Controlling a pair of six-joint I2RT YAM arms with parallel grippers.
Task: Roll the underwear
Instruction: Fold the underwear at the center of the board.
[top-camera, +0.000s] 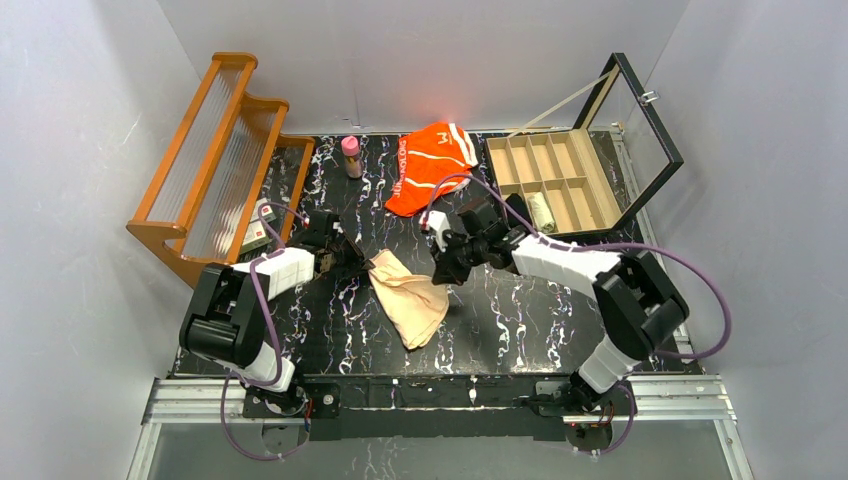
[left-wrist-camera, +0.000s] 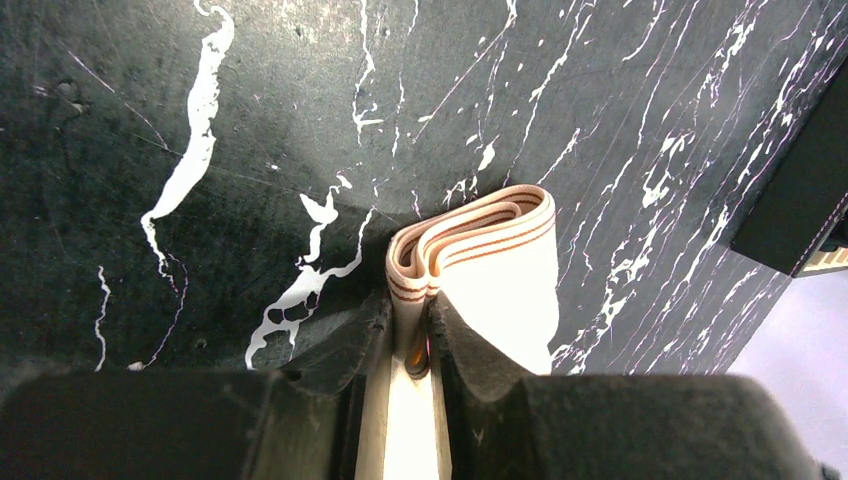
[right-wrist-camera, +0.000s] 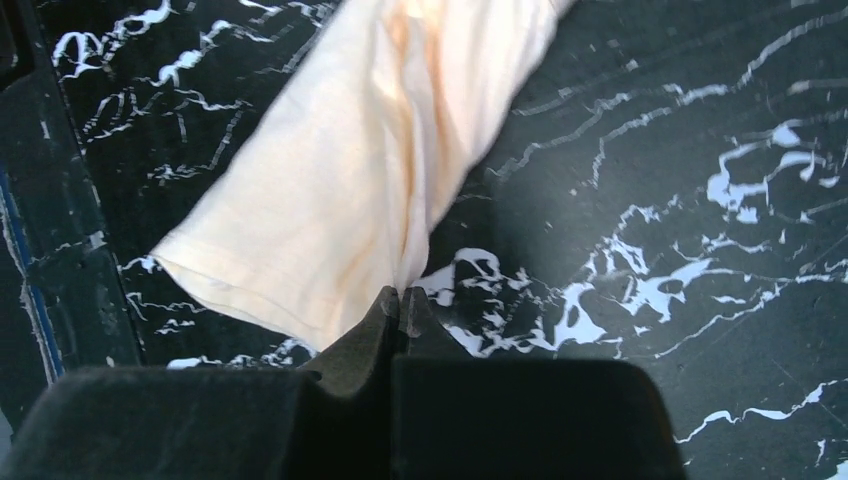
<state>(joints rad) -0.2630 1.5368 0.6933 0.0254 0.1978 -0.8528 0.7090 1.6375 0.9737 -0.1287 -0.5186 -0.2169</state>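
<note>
Left wrist view: left pincer (left-wrist-camera: 412, 312) and right pincer (right-wrist-camera: 402, 302) both clamp the beige underwear (left-wrist-camera: 500, 280); we judge laying it flat comes next.

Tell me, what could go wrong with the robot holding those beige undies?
The right gripper seems to pinch only the very edge of the beige underwear, so it might slip free. The left gripper clamps a bunched waistband fold, so the roll could come out lopsided.

Overhead view; two close, seemingly downward wrist-views.
</note>
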